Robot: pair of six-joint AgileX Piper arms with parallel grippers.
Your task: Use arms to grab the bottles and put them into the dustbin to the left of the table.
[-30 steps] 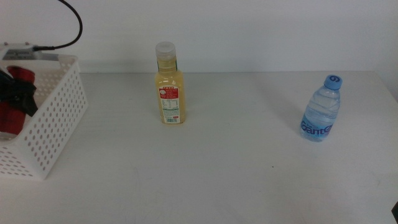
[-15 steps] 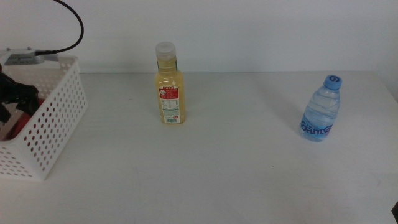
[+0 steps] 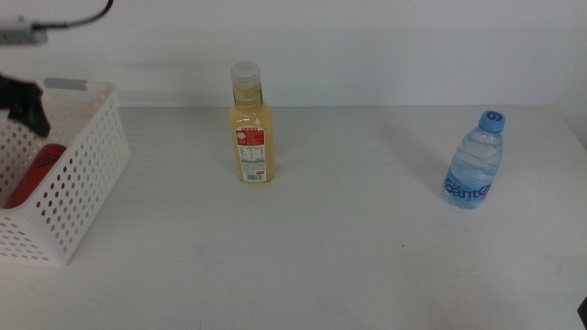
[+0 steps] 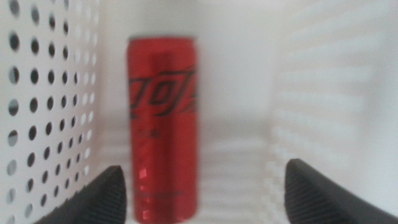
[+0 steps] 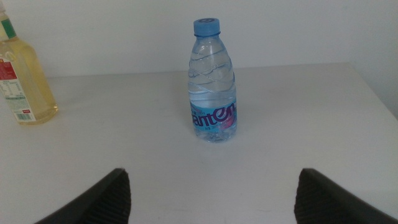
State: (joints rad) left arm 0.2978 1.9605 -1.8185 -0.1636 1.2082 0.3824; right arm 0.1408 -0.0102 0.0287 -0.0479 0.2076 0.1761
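The left gripper (image 4: 202,186) hangs over the white basket (image 3: 87,174) at the table's left edge, its jaws spread wide with nothing between them. Directly under it the red can (image 4: 163,124) lies flat on the basket floor, close to one perforated wall. From the middle view the gripper (image 3: 26,105) shows only as a dark shape above the basket's rim, with the can (image 3: 37,172) visible through the holes.

The right gripper (image 5: 208,193) waits above the table's right side, jaws wide apart and holding nothing, facing the water bottle (image 5: 212,81).

The off-white table (image 3: 348,238) runs back to a plain white wall. The juice bottle (image 3: 249,124) stands upright near the middle-left; the water bottle (image 3: 475,160) stands well apart to the right.

A second ago the left gripper sat lower in the basket around the can; it has since let go and risen.
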